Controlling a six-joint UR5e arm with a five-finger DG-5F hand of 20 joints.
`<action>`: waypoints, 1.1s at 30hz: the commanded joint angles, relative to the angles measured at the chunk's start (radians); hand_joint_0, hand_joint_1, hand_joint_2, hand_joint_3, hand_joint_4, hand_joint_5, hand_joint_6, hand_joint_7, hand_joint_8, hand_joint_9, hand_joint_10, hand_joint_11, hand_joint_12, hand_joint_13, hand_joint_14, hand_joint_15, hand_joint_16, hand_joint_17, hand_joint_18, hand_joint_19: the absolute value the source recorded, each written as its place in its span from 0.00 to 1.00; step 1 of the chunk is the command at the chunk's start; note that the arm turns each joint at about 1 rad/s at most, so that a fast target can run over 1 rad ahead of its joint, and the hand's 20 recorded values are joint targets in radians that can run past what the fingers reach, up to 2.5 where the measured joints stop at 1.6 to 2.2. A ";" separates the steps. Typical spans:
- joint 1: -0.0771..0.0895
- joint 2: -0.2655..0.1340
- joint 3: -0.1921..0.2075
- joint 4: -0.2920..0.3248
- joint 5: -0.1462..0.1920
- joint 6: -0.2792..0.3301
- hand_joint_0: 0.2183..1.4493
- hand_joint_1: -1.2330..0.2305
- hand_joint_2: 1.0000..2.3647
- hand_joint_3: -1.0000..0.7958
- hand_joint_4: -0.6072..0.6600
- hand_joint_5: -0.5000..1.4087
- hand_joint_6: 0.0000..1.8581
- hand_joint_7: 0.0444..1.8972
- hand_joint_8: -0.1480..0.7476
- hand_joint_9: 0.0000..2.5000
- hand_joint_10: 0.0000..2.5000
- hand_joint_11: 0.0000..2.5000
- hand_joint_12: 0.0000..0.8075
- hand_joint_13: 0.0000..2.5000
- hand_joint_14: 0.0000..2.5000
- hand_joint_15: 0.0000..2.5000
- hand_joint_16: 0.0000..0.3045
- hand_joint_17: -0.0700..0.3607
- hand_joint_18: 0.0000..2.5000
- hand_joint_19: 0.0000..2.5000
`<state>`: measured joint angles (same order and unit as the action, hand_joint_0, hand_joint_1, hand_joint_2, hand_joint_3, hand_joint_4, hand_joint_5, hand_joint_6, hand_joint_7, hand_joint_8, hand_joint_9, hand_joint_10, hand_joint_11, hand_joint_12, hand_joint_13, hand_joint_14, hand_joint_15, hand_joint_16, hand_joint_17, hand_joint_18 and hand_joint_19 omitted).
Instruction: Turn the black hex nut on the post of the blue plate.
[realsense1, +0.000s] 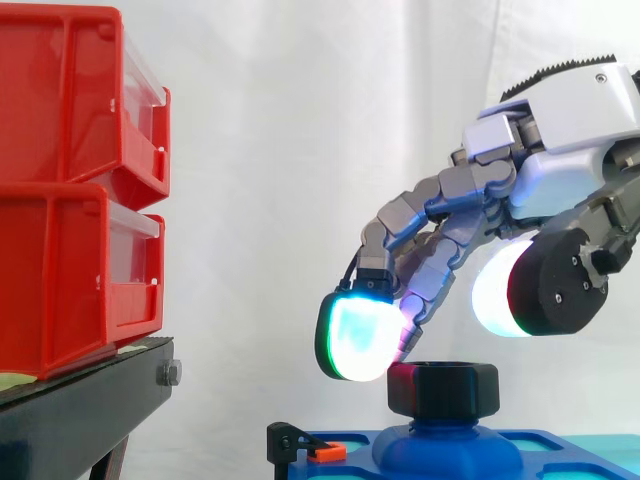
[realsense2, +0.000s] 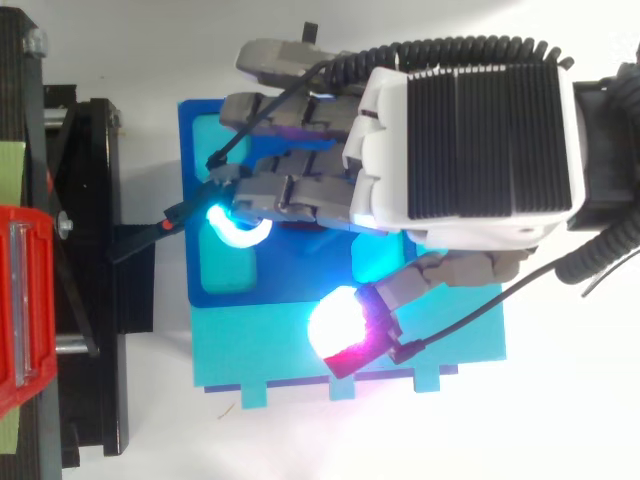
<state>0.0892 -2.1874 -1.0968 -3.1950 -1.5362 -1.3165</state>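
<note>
The black hex nut (realsense1: 443, 388) sits on the raised blue post (realsense1: 445, 447) of the blue plate (realsense1: 560, 447). My hand (realsense1: 560, 170) hovers just above the nut, its fingers bent downward and spread apart. One glowing green-cyan pad (realsense1: 355, 337) hangs at the nut's upper left, just clear of it. The thumb's white-and-red pad (realsense1: 497, 290) hangs above the nut's right side. Nothing is held between them. From above, the hand (realsense2: 460, 150) covers the middle of the blue plate (realsense2: 195, 200) and hides the nut.
Two stacked red bins (realsense1: 70, 190) stand on a black stand (realsense1: 90, 400) to the left. A small black clip with an orange tab (realsense1: 325, 453) sits at the plate's left edge. A teal plate (realsense2: 260, 350) adjoins the blue one.
</note>
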 joint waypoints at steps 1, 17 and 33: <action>-0.008 0.000 0.000 -0.006 -0.007 -0.004 0.22 0.51 0.00 0.28 0.62 0.22 0.27 0.43 0.43 0.28 0.00 0.00 0.38 0.11 0.00 0.00 0.13 0.37 0.00 0.00; -0.054 0.000 0.000 -0.010 -0.050 -0.035 0.22 0.51 0.00 0.28 0.63 0.22 0.27 0.42 0.44 0.29 0.00 0.00 0.38 0.11 0.00 0.00 0.13 0.37 0.00 0.00; -0.109 0.000 0.002 -0.010 -0.114 -0.063 0.22 0.51 0.00 0.28 0.64 0.22 0.27 0.42 0.44 0.29 0.00 0.00 0.39 0.12 0.00 0.00 0.13 0.37 0.00 0.00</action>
<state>-0.0147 -2.1873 -1.0965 -3.2044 -1.6431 -1.3785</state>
